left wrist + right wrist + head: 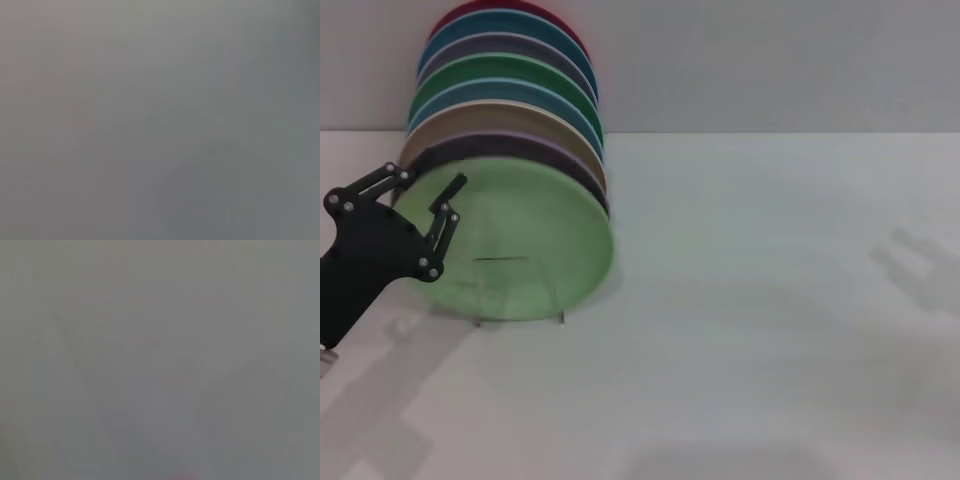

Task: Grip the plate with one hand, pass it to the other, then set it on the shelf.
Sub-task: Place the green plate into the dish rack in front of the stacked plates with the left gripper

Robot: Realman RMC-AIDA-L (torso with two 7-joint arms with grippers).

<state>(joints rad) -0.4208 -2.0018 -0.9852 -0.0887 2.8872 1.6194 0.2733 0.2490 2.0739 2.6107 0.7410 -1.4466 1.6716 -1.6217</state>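
Plate (525, 250), the pale mint-green one, stands on edge at the front of the row of plates (505, 90) in the shelf (520, 315), on the white table (770, 300), as I see from the head view. My left gripper (428, 200) sits at its left rim, fingers nearly closed, one either side of the rim. Both wrist views give me only grey blur; the right gripper is out of sight.

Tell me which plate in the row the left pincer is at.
The pale mint-green plate at the front of the row; the left pincer straddles its left rim. The rest stand behind it.
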